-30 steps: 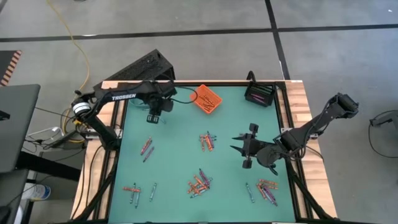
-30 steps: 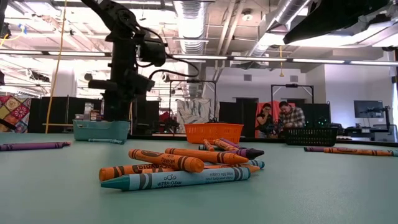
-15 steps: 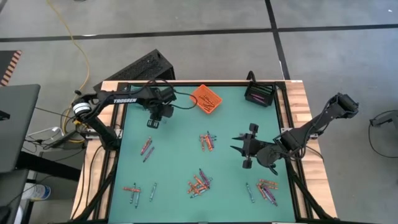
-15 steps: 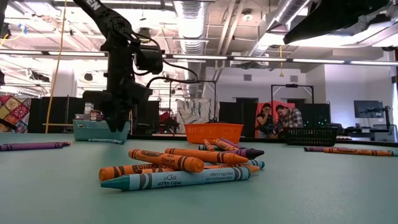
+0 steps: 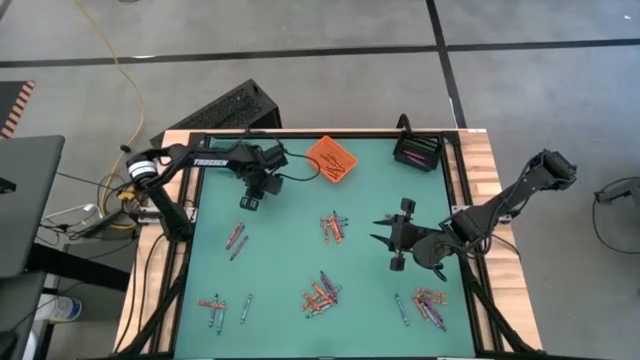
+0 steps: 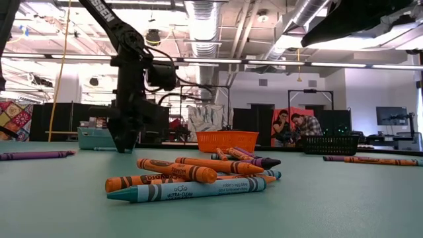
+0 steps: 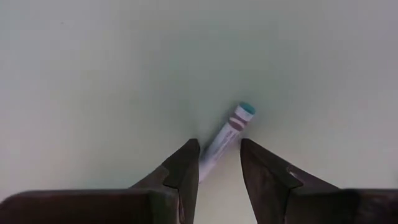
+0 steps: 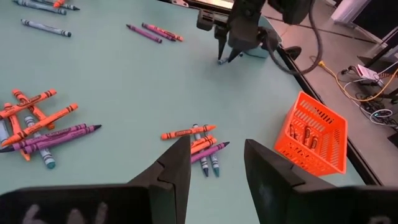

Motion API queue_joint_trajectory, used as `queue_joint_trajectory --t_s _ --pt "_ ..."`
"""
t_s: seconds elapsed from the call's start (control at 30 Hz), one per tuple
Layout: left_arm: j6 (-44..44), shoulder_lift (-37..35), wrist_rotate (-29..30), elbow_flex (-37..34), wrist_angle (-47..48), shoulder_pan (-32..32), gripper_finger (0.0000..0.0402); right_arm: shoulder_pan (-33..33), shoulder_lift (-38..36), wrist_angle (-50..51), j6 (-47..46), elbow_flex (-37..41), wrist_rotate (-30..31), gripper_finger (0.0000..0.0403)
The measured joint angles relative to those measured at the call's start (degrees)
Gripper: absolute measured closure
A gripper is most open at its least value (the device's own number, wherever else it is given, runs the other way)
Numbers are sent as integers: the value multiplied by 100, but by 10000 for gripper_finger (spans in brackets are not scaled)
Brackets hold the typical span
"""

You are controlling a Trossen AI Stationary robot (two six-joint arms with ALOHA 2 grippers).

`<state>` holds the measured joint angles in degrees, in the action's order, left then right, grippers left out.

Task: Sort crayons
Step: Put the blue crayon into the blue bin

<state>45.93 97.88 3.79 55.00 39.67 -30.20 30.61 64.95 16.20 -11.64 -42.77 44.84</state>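
A pale-wrapped crayon with a teal tip (image 7: 231, 127) lies flat on the green table near the teal bin (image 6: 92, 137). My left gripper (image 7: 219, 143) points down over it, open, one finger on each side of the crayon's end. It also shows low over the table's far left (image 5: 247, 203) and in front of the bin (image 6: 123, 147). My right gripper (image 8: 214, 162) hangs open above the table's right middle (image 5: 392, 240), holding nothing. More crayons lie in loose heaps (image 5: 334, 227) (image 5: 320, 295) (image 5: 430, 305) (image 5: 236, 238). My left gripper comes from above with its fingers (image 7: 186, 165) on either side of one end of the crayon (image 7: 211, 158), lying across it. Whether a finger touches the crayon, I cannot tell. The crayon rests flat on the table.
An orange bin (image 5: 333, 160) with some crayons in it and a black bin (image 5: 418, 152) stand at the far edge. Another crayon group lies at the near left (image 5: 215, 305). Bare table lies between the heaps. Two people sit far behind the table (image 6: 297, 125).
My left gripper has come down toward the table and a little toward the near edge, away from the teal bin, until its fingers stand around the crayon lying there. My right arm has kept still.
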Motion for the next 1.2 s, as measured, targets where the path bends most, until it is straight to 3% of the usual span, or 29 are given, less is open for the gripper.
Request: queue_joint_trajectory --t_s 0.13,0.37,1.0,1.2 --pt "-46 169 6 29 6 4 314 0 0 1 -9 -2 0 255" --pt "130 194 37 80 100 77 392 -39 0 10 9 1 2 255" --pt "99 239 164 976 835 177 401 -76 0 98 8 -1 0 255" --pt "101 230 502 1208 1137 131 401 -76 0 178 7 -2 0 255"
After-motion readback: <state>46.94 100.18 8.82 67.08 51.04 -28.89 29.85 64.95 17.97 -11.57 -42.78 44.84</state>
